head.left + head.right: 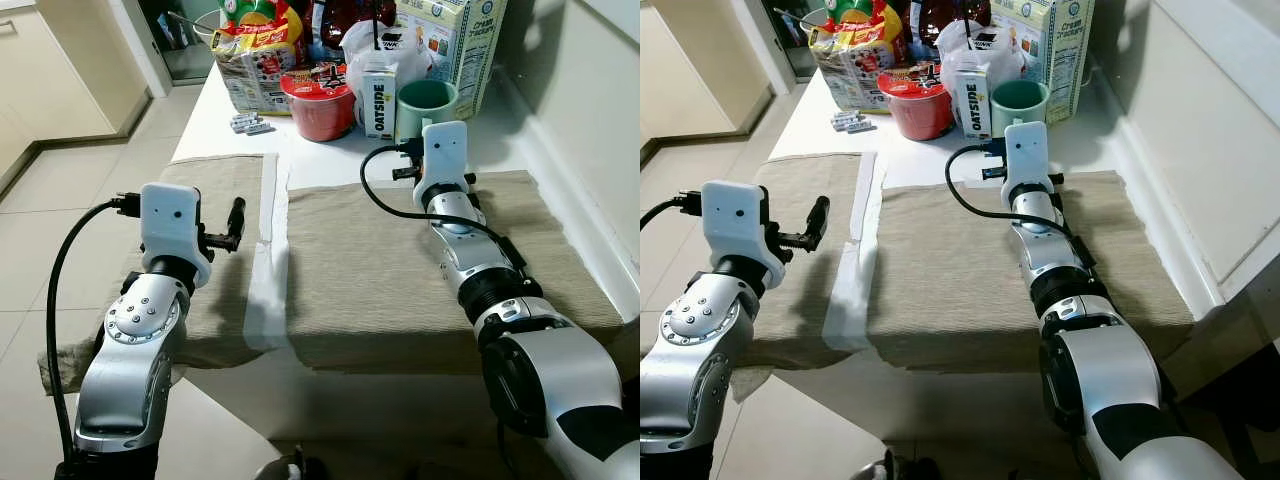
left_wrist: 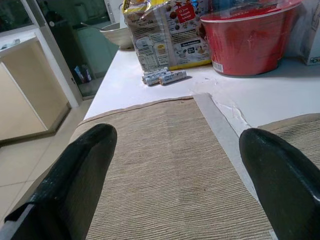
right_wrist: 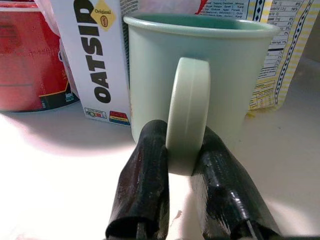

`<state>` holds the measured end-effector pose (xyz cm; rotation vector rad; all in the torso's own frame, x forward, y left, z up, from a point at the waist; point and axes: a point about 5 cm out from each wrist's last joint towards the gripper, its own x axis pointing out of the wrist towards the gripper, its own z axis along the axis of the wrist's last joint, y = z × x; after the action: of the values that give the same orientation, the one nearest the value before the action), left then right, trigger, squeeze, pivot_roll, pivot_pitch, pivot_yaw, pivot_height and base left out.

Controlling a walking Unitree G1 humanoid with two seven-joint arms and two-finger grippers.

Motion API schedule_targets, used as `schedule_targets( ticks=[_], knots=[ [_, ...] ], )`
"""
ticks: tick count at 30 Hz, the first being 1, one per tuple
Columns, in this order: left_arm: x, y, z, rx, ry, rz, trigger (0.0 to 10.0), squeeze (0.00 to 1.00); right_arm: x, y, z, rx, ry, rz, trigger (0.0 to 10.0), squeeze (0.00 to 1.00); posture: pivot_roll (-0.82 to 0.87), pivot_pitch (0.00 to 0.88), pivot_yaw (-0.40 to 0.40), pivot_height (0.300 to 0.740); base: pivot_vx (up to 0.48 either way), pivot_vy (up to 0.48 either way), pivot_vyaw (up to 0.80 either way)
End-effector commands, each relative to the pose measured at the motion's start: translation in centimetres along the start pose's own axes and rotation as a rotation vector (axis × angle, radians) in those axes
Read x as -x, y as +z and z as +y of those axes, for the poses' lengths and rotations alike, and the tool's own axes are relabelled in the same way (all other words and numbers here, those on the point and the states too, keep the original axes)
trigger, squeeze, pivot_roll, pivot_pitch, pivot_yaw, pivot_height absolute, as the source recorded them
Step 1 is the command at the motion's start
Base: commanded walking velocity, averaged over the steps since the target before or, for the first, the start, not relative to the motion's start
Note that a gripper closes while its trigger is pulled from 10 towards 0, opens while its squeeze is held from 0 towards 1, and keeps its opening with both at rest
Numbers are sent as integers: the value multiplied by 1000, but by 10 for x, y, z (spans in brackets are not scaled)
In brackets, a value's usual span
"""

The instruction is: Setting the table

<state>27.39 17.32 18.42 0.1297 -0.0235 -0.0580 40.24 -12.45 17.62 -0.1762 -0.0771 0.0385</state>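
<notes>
Both placemats [image 1: 400, 270] lie flat; our right hand [image 3: 182, 165] is clamped on the green mug's [image 3: 200, 75] handle, left hand [image 2: 175, 175] apart, nothing set yet.

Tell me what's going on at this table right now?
The robot is reaching across the right placemat with its right end effector, whose fingers are closed on the handle of the green mug. The mug still stands on the white table beside the Oatside carton, in front of the cracker box. The left end effector hovers open above the left placemat, holding nothing.
</notes>
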Motion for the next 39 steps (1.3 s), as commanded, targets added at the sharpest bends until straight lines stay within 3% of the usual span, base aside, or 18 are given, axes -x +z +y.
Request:
schedule_targets(
  ticks=[1,10,17,21,23,27,30,39],
  knots=[
    [-1,4,6,-20,23,-17,10000,0,1,3,9,-12,36,-23,0,0,-9,78,152,740,0,0,0],
    [-6,5,3,-9,13,-34,10000,0,9,17,17,-11,95,-142,0,0,-45,42,140,740,0,0,0],
    [-13,4,-1,1,2,-45,10000,0,25,12,7,41,84,-178,0,0,-81,7,138,740,0,0,0],
    [-15,2,-3,6,0,-45,10000,0,38,10,4,65,79,-194,0,0,-94,0,130,740,0,0,0],
    [-15,1,-2,8,8,-51,10000,0,52,16,1,78,60,-240,0,0,-100,0,125,740,0,0,0],
    [-16,0,-1,11,13,-58,10000,0,60,21,-2,91,38,-279,0,0,-102,0,124,740,0,0,0],
    [-17,2,1,25,27,-87,10000,0,60,43,-14,98,-26,-377,0,0,-106,0,124,740,0,0,0],
    [-17,9,-1,38,11,-126,10000,0,43,100,-34,133,-85,-514,0,0,-94,0,112,740,0,0,0]
  ],
)
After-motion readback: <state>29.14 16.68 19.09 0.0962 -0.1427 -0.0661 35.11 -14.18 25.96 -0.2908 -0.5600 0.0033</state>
